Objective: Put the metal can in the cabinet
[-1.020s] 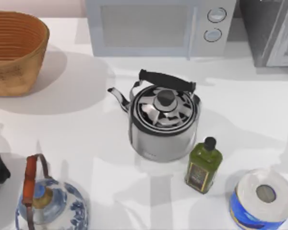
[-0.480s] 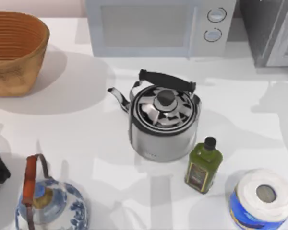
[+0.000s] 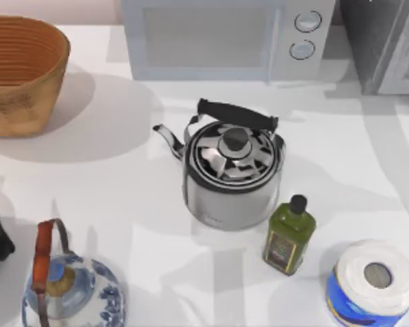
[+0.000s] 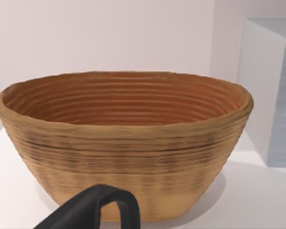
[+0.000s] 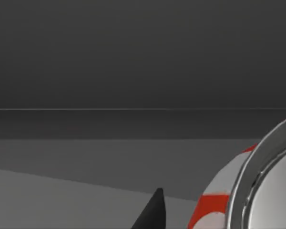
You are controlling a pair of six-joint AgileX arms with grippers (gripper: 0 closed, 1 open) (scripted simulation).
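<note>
The metal can (image 5: 238, 195) sits close in the right wrist view, with a silver rim and a red and white label. It is inside the dark grey cabinet (image 5: 133, 71). A black part of my right gripper (image 5: 155, 214) shows just beside the can with a small gap between them. In the top view the cabinet (image 3: 388, 41) stands at the back right corner. My left gripper (image 4: 100, 210) is parked at the table's left edge, facing the woven basket (image 4: 124, 138).
A steel kettle (image 3: 233, 170) stands mid-table, with a dark green oil bottle (image 3: 288, 235) and a blue-wrapped paper roll (image 3: 373, 283) to its front right. A microwave (image 3: 225, 37) is at the back, a basket (image 3: 20, 71) back left and a blue-white teapot (image 3: 71, 289) front left.
The arm's shadow on the right side of the table has slid toward the back and faded. No object on the table has moved.
</note>
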